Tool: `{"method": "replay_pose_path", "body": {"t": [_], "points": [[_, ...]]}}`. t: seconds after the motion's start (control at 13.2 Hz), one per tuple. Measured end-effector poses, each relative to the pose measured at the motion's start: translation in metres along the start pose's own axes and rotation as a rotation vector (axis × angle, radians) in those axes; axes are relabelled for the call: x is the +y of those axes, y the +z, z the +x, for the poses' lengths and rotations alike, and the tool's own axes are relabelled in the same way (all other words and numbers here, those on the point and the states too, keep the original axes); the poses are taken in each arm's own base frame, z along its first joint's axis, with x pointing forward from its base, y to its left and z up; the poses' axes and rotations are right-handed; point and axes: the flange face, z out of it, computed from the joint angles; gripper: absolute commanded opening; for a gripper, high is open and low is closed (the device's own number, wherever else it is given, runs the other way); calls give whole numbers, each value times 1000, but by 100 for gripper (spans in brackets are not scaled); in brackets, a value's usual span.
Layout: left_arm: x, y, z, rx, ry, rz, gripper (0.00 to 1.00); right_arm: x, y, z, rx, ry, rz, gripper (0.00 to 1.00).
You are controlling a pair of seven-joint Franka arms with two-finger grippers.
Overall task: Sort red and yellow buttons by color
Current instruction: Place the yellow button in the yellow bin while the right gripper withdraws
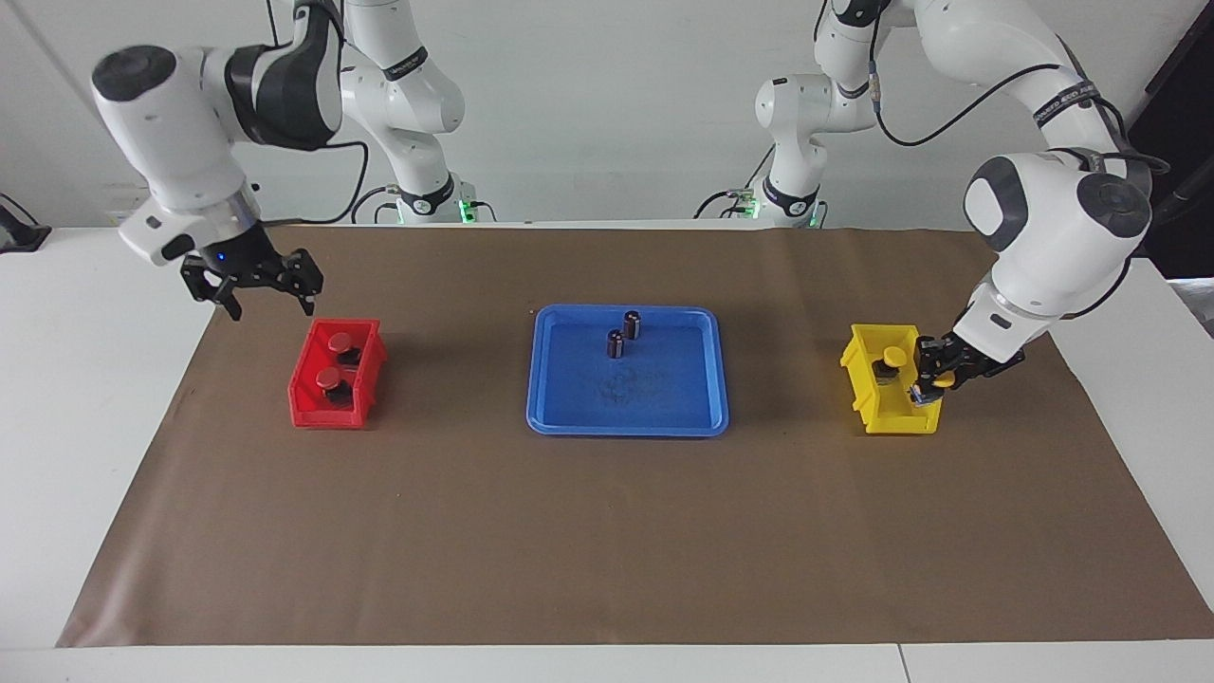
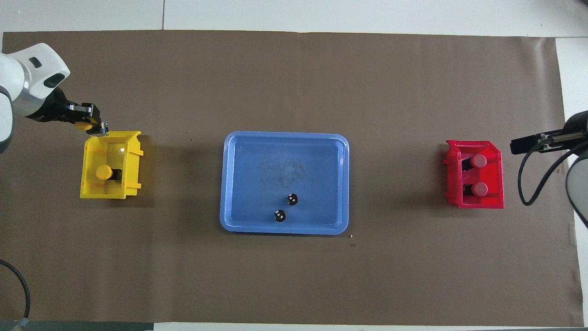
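- Facing view: the left gripper (image 1: 934, 377) grips a yellow button (image 1: 942, 380) at the wall of the yellow bin (image 1: 877, 415) that lies toward the left arm's end of the table, its jaws closed on the button. A second yellow button (image 1: 893, 359) sits inside the bin. Risk: a release this close to the wall could drop the button outside the bin or leave it balanced on the rim.
- Facing view: the right gripper (image 1: 254, 282) moves with jaws spread and empty above the mat beside the red bin (image 1: 327, 410), heading away from it. Two red buttons (image 1: 340, 342) rest in that bin, so red appears finished.
- Overhead view: the held yellow button (image 2: 83, 125) lies at the bin corner farther from the robots rather than over the yellow bin's (image 2: 133, 168) floor. Risk: lowering here could strike the rim and shift the bin.
- Overhead view: two dark cylinders (image 2: 291, 199) stand in the blue tray (image 2: 285, 138), well apart from both bins. Risk: low, unless they are mistaken for buttons.
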Motion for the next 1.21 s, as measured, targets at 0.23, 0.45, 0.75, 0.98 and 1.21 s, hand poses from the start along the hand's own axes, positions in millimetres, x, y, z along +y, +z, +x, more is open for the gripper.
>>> {"method": "replay_pose_path", "body": {"t": [0.23,0.45,0.75,0.98,1.21], "points": [[5,23,-12,-10,8,-3,1,7,-44,-9,-16,25,3,100],[1,40,-25,3,15,-1,1,12,-48,-10,-52,43,14,100],[0,63,-33,25,17,3,21,18,-50,-10,-72,52,21,100],[-7,81,-41,18,25,3,37,21,-50,-11,-78,58,22,100],[-28,86,-47,16,39,4,53,23,-50,-11,-77,61,23,100]]}}
